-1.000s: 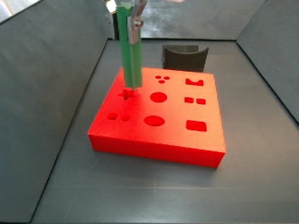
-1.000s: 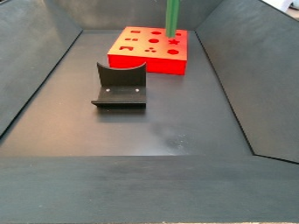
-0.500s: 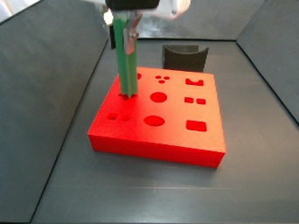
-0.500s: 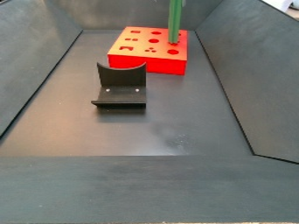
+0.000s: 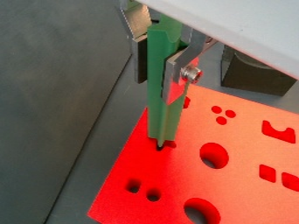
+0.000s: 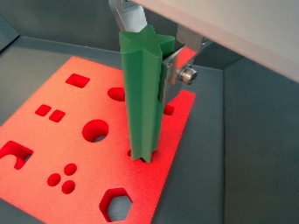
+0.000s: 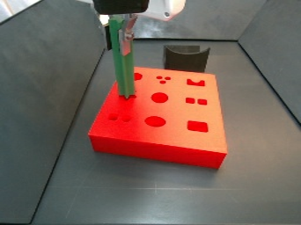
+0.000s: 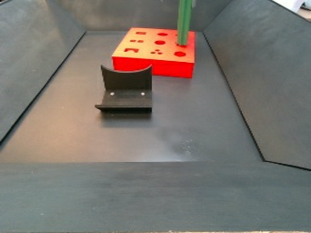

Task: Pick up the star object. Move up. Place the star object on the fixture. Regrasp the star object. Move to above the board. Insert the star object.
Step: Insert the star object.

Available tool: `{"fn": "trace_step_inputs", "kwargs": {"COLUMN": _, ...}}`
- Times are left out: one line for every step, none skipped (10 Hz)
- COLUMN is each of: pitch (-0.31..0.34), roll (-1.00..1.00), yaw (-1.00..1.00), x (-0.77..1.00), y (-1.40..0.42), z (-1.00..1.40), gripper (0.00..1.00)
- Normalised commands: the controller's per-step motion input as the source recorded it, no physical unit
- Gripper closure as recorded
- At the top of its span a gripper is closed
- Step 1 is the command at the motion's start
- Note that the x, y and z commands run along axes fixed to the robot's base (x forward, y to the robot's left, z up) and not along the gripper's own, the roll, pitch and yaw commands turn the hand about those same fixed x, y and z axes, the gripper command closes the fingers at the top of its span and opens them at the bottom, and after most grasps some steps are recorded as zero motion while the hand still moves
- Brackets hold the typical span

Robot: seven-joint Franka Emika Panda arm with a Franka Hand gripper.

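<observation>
Star object [image 7: 123, 70]: upright, upper left of frame, tip at the star hole.
Gripper [image 7: 121, 33]: clamped on its top.
Fixture [image 8: 125, 88]: bare.
Left: push down, release.

The gripper [image 7: 120, 33] up top has the green star object [image 7: 123, 66] upright, its bottom end at the red board's star hole, fixture [image 7: 185, 57] sitting behind.

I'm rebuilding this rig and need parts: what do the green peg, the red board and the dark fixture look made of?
Green peg, held in the gripper over the board: probably plastic, evenly coloured with a slight sheen. Red board: likely plastic too, uniformly matte with cleanly cut holes. Fixture: dark and matte, plastic or coated metal; I can't tell which.
</observation>
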Motion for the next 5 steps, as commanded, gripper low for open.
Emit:
{"fn": "trace_step_inputs", "kwargs": {"pitch": 0.0, "roll": 0.0, "yaw": -0.21, "x": 0.0, "y": 0.0, "z": -0.13, "gripper": 1.0}}
{"fn": "trace_step_inputs", "kwargs": {"pitch": 0.0, "roll": 0.0, "yaw": -0.27, "x": 0.0, "y": 0.0, "z": -0.11, "gripper": 1.0}}
{"fn": "trace_step_inputs", "kwargs": {"pitch": -0.003, "roll": -0.02, "yaw": -0.18, "x": 0.0, "y": 0.0, "z": -0.06, "gripper": 1.0}}
{"fn": "trace_step_inputs", "kwargs": {"pitch": 0.0, "roll": 0.0, "yaw": 0.0, "x": 0.0, "y": 0.0, "z": -0.03, "gripper": 1.0}}
{"fn": "trace_step_inputs", "kwargs": {"pitch": 0.0, "roll": 0.0, "yaw": -0.3, "x": 0.0, "y": -0.06, "z": -0.01, "gripper": 1.0}}
